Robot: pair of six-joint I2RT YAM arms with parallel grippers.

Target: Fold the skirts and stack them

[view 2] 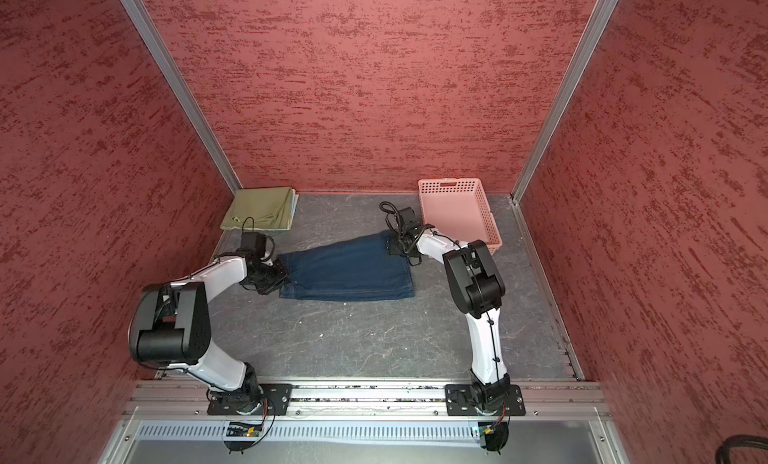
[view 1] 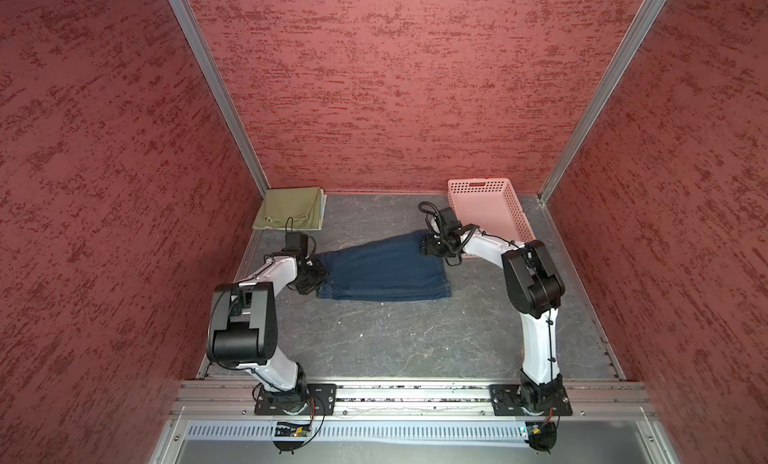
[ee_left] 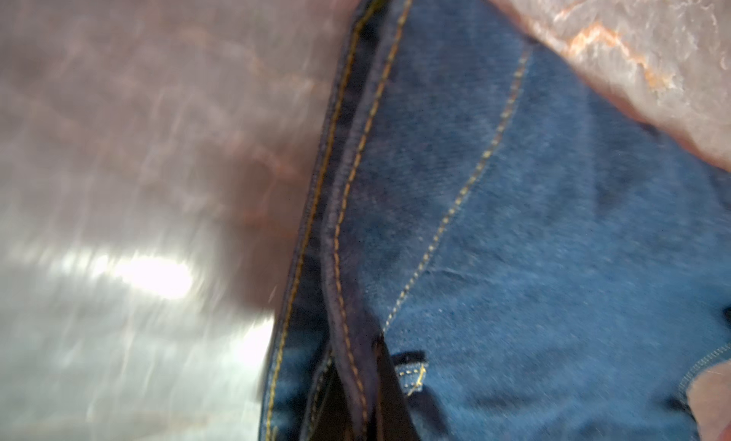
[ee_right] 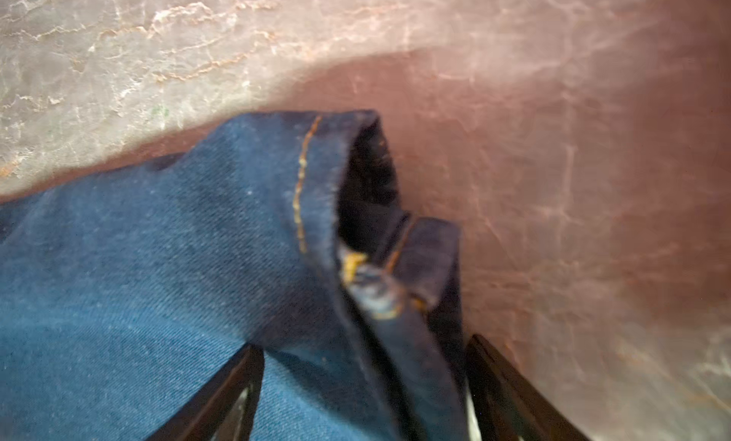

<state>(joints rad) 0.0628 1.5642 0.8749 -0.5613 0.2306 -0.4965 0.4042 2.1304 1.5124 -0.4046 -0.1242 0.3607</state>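
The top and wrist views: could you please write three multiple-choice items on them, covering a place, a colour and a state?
1. Where does the basket stand?
A. far right corner of the table
B. far left corner
C. near edge

2. The folded skirt at far left is?
A. white
B. olive-green
C. red

3. The right pincer at the denim skirt is?
A. shut on the basket
B. raised clear
C. open, astride its corner

Answers:
1 A, it sits by the back wall, right side.
2 B, its cloth looks olive-green.
3 C, fingers stand apart with denim between.
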